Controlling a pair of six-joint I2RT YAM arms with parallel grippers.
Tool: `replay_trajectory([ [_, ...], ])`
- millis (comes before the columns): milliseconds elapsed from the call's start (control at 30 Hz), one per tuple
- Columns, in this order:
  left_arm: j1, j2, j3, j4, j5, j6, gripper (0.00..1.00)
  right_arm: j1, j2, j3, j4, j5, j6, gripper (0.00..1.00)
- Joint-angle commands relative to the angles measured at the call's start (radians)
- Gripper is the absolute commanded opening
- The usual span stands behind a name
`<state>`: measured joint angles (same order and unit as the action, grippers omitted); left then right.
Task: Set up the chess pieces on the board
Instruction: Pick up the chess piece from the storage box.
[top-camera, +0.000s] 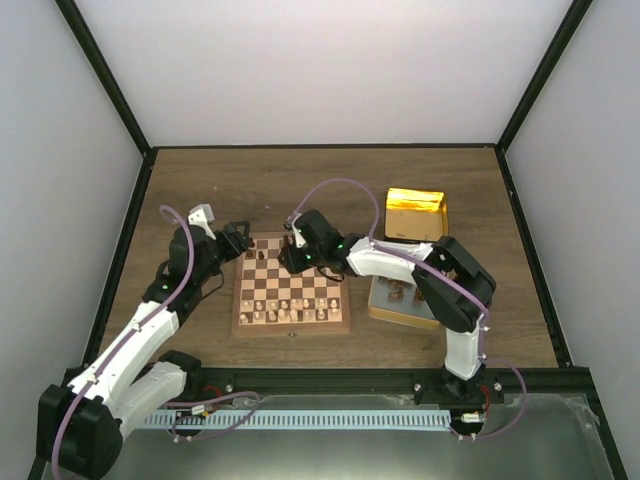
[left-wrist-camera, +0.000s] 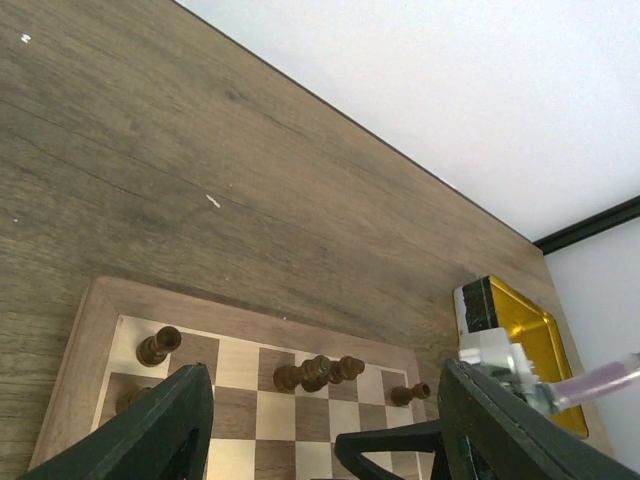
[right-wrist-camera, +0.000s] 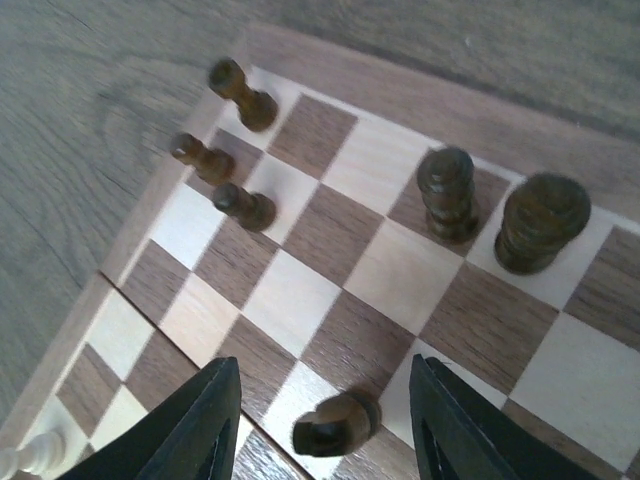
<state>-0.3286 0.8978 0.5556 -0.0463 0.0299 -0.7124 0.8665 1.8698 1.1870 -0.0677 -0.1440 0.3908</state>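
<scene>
**Target.** One dark chessman (right-wrist-camera: 335, 422) on the board (right-wrist-camera: 330, 255), some squares in from the far border, sitting about on the line between a light and a dark square.

**Relation to the end effector.** In the right wrist view it sits directly between the two fingers (right-wrist-camera: 200, 430) of the right end effector (right-wrist-camera: 322, 365). There is a gap on each side and no visible contact. The fingers are apart and clamped on nothing.

**Long axis.** The body reads as a short slanted shape, one end toward the lower left of that view and the other toward the upper right. That runs roughly along the line from finger to finger. I cannot tell whether it stands upright and foreshortened or lies toppled. The top view gives nothing, as the arm covers it.

**Neighbours.** The other dark pieces (right-wrist-camera: 447, 192) stand upright nearer the far border, well apart from the target. A pale chessman (right-wrist-camera: 35, 455) shows at the lower left corner of the view.

**Left end effector** (left-wrist-camera: 325, 365). It hovers by the board's far left corner with fingers wide apart, holding nothing. The right arm is plainly the nearer one.

**Judgement.**
- If the piece is down, the wrist likely needs to turn so the fingers close across the narrow body, not end to end.
- If it stands, a straight lift clears it.

**Outward.** The gold tin (top-camera: 415, 215) rests on the surface (top-camera: 250, 190) beyond the board's right side, well apart.
</scene>
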Motion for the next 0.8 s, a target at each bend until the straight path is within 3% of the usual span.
replay_trajectory([
  [0, 0.005, -0.010, 0.023, -0.007, -0.011, 0.010, 0.64, 0.011, 0.039, 0.072, -0.149, 0.034, 0.033, 0.48],
  [200, 0.007, 0.007, 0.020, 0.008, 0.006, 0.010, 0.64, 0.017, 0.074, 0.123, -0.202, 0.064, 0.066, 0.45],
  [567, 0.010, -0.005, 0.012, 0.002, 0.003, 0.010, 0.64, 0.019, 0.056, 0.158, -0.250, 0.105, 0.077, 0.20],
  [767, 0.012, -0.005, 0.009, 0.003, 0.009, 0.010, 0.64, 0.017, 0.005, 0.160, -0.288, 0.224, 0.115, 0.18],
])
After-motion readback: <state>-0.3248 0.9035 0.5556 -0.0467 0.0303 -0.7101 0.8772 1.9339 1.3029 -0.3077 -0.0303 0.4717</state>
